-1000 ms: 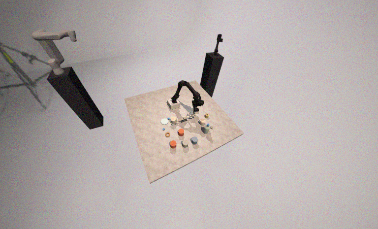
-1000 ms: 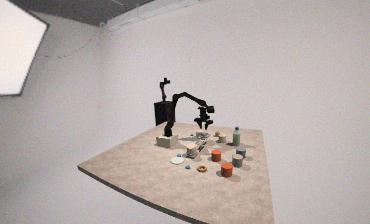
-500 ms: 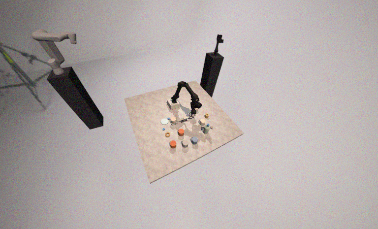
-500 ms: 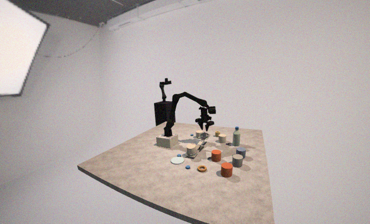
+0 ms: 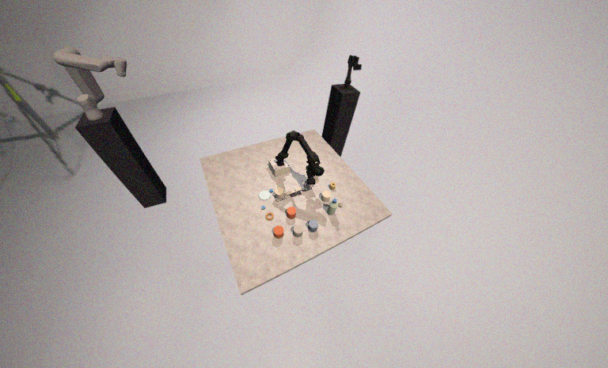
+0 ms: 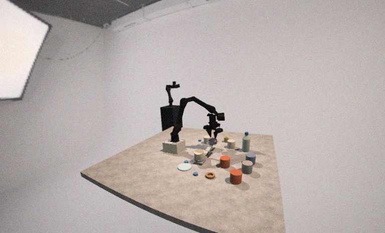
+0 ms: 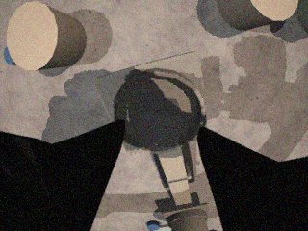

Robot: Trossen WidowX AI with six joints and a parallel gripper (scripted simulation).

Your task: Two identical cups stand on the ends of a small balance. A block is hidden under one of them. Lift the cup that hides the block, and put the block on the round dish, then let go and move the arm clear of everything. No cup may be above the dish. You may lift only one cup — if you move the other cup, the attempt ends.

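One tan cup (image 5: 279, 193) (image 6: 198, 156) (image 7: 188, 220) stands on the near-left end of the balance (image 5: 297, 190) (image 6: 208, 151) (image 7: 189, 166), close to the round pale dish (image 5: 264, 195) (image 6: 184, 167). At the other end is a dark, shaded round pan (image 6: 212, 141) (image 7: 159, 115) with no cup on it. A similar tan cup (image 6: 206, 140) (image 7: 32, 36) stands upright on the table beyond that end. My gripper (image 5: 310, 182) (image 6: 213, 137) (image 7: 162, 130) is partly open and points down just above the pan, with nothing gripped. I cannot make out the block in the shadow. The dish has nothing on it.
Another tan cup (image 5: 325, 195) (image 6: 231, 144) and a green bottle (image 5: 332, 207) (image 6: 245, 144) stand beyond the balance. Two orange cups (image 5: 291, 212) (image 6: 235, 176), a grey cup (image 6: 246, 167) and a blue cup (image 6: 250, 159) stand in front. Small blue pieces (image 6: 195, 173) lie by the dish.
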